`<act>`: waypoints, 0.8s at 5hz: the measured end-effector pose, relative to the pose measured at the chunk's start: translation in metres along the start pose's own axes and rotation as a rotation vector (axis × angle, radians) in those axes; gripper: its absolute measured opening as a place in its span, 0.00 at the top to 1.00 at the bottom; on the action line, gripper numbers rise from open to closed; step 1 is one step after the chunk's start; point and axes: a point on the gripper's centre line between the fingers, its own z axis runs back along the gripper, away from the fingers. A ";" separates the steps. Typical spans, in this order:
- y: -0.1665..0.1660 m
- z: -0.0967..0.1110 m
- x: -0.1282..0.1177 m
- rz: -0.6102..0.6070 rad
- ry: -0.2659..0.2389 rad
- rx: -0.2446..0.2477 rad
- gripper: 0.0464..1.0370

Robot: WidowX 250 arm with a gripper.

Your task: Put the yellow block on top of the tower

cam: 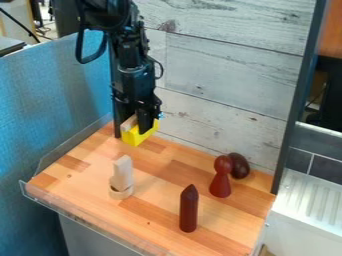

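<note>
My gripper [135,126] hangs over the back left part of the wooden surface, shut on the yellow block [138,137]. One of the fingers stands in front of the block and hides part of it. A small light wood-coloured piece [129,123] shows between the fingers, against the yellow; whether it is part of the block I cannot tell. Nearer the camera, below the block in the view, the tower stands upright: a pale tall piece [123,172] on a round wooden base [121,191]. The block is apart from the tower.
A dark red pointed piece [189,209] stands at the front centre. Farther right are a red pawn-shaped piece [220,180] and a dark brown oval one [238,165] close behind it. A clear rim [80,216] edges the front left; a plank wall [220,115] rises behind.
</note>
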 end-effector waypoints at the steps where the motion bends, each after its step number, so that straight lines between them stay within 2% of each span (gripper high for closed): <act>1: -0.001 0.006 -0.014 -0.006 0.010 -0.009 0.50; 2: 0.002 0.013 -0.022 -0.002 0.006 0.001 0.50; 4: 0.008 0.009 -0.028 0.032 0.028 0.046 0.50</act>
